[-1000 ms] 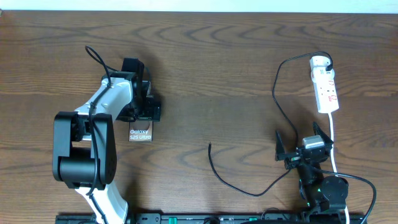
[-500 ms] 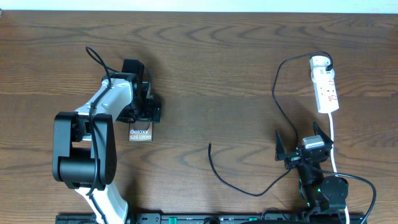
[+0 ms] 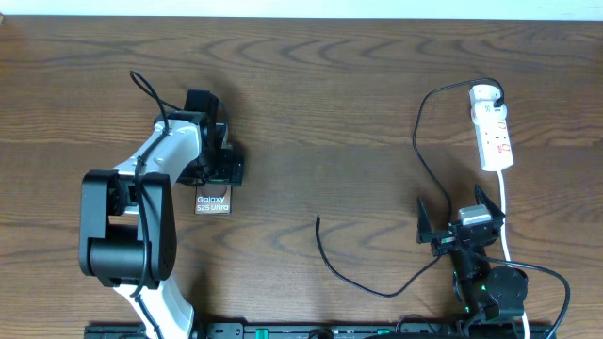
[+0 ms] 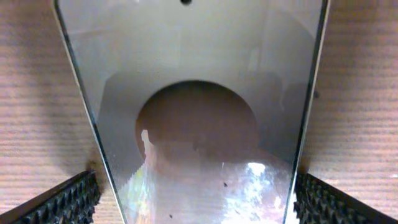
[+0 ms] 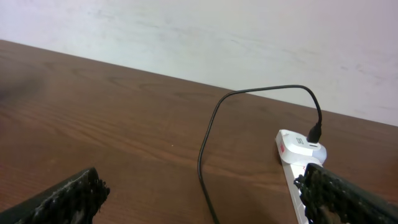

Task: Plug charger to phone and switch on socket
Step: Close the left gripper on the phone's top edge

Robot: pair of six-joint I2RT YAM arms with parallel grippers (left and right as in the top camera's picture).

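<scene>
Two grippers, both spread: your left gripper (image 3: 219, 169) straddles the phone (image 3: 213, 201), pads beside its edges without pinching, likely to steady it. Your right gripper (image 3: 460, 218) idles near the socket (image 3: 494, 130); the charger (image 3: 363, 275) tip lies loose mid-table.

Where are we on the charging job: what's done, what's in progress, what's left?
Done: the charger's plug already sits in the power strip. In progress: the left pincer straddles the phone, not visibly clamped. Left: the cable's free tip lies loose on the table, unplugged; the right pincer is open and empty; no switch pressed yet.
</scene>
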